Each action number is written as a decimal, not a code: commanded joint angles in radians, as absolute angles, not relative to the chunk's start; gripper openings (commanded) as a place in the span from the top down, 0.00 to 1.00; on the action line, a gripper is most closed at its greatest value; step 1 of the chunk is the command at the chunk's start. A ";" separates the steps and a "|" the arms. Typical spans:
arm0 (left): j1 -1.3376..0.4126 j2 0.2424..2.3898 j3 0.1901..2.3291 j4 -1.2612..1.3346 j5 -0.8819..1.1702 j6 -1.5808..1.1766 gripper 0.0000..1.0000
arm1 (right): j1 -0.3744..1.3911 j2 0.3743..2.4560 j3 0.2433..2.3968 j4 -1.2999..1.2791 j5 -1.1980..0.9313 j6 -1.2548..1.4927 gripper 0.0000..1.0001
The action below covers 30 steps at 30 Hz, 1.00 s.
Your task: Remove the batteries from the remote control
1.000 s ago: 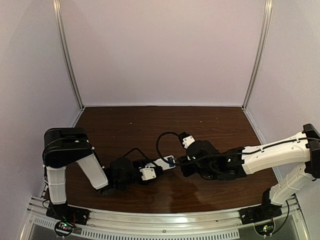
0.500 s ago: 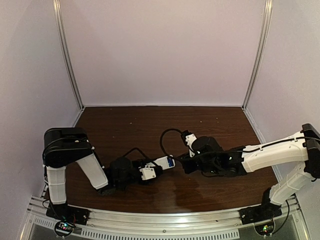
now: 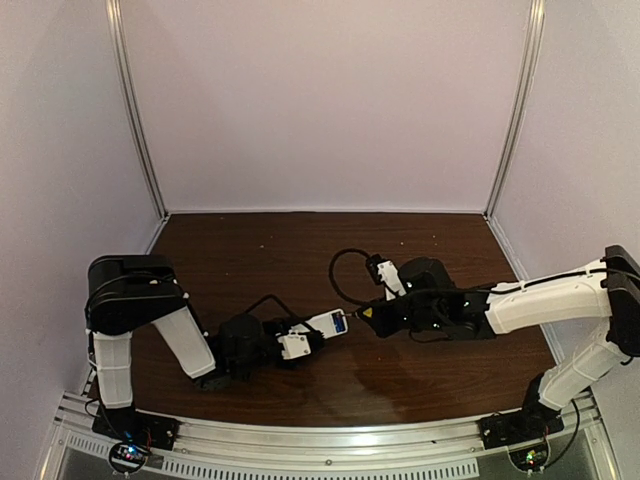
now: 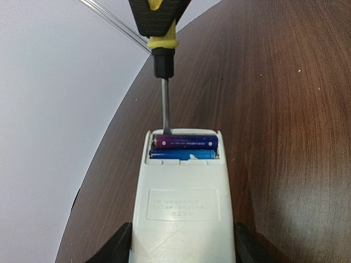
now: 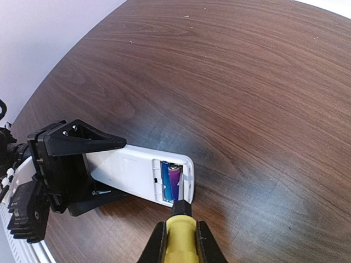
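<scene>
Right hand [image 5: 180, 244], screwdriver [image 4: 165, 109] tip at remote control [image 4: 184, 213] batteries [image 4: 185, 143].

The right arm [image 3: 520, 305] has drawn its wrist back to the right and farther up the table [image 3: 300, 240], away from the remote control [image 3: 322, 324], and its forearm now lies straighter in the top view. The right gripper [image 3: 382, 313], which a second ago crowded against the remote's blue end and hid what it held, now stands off from it, so the yellow handle of the screwdriver [image 3: 370, 313] shows between gripper and remote, only its tip reaching the open end. The black cable loop [image 3: 345, 262] above the wrist has shifted rightward too.
</scene>
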State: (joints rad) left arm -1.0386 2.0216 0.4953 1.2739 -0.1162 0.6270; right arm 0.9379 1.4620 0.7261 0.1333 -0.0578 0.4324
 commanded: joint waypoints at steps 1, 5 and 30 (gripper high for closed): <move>-1.038 2.048 0.482 1.365 -0.099 0.648 1.00 | 0.898 1.485 0.701 0.136 -0.168 0.402 1.00; -1.038 2.063 0.479 1.390 -0.127 0.670 1.00 | 0.885 1.518 0.721 0.159 -0.194 0.382 1.00; -1.033 2.057 0.496 1.338 -0.130 0.664 1.00 | 0.876 1.649 0.786 0.183 -0.504 0.281 1.00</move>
